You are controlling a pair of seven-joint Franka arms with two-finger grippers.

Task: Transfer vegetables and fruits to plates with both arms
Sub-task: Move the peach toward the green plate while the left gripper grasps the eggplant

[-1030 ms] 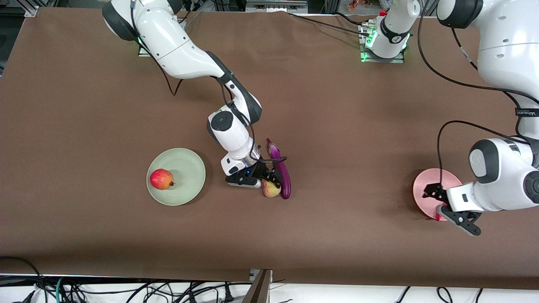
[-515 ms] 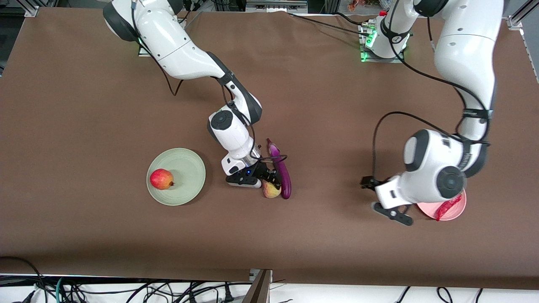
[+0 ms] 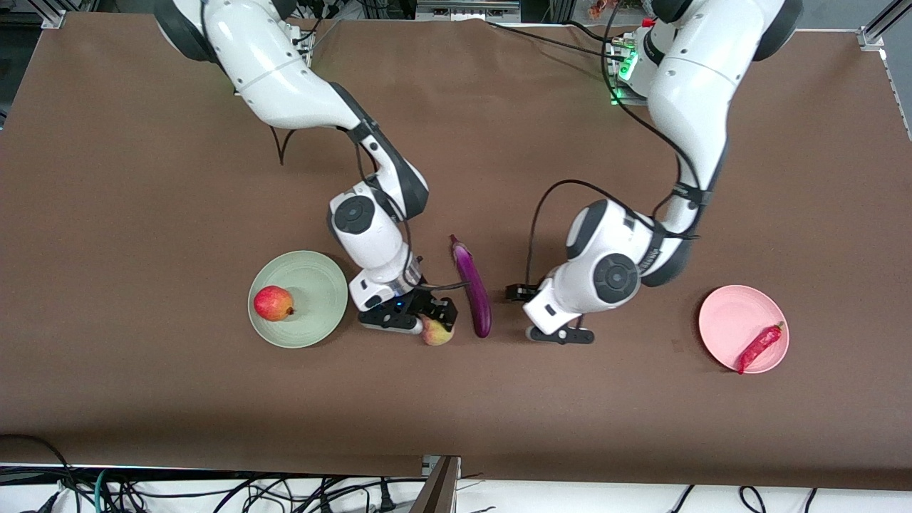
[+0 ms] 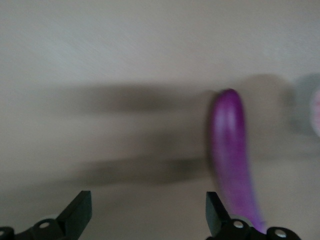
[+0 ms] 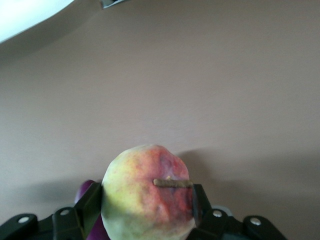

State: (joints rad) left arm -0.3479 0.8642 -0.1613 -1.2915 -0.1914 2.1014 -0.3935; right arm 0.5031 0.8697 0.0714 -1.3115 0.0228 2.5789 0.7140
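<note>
Front view, landmark: the eggplant (image 3: pixel 472 288) lies on the brown table (image 3: pixel 142 178) about midway between the two plates, its dark stem tip pointing toward the robots' bases.
Front view, right gripper: the right gripper (image 3: pixel 427 324) is just beside the eggplant, toward the green plate (image 3: pixel 313 274), pinching the peach (image 3: pixel 436 332) between its fingers. Whether the peach is off the cloth I cannot tell from here.
Front view, left gripper: the left gripper (image 3: pixel 545 313) hangs low near the eggplant, toward the pink plate (image 3: pixel 727 313), and carries nothing.
Front view, plates: the red fruit (image 3: pixel 273 303) sits on the green plate, well apart from the eggplant. The chili pepper (image 3: pixel 759 346) lies on the pink plate, also well apart from it.
Left wrist view: the left gripper's (image 4: pixel 145 215) fingers are spread wide with only bare table between them. The eggplant (image 4: pixel 231 150) runs just by one fingertip, outside the gap.
Right wrist view: the peach (image 5: pixel 148 192) fills the right gripper (image 5: pixel 147 205), both pads pressed on its sides. A sliver of the eggplant (image 5: pixel 85 190) shows just beside it.
Step in hand: likely the second round, with one item already on each plate, the peach grasped and the eggplant next for the free arm.
Next move, right arm: probably lift the peach and carry it away from the eggplant to the green plate, setting it clear of the red fruit.
Next move, left arm: it needs to centre its spread fingers across the eggplant's middle before closing. The skin is glossy and the body long, so an off-centre grip may tip or slip.
</note>
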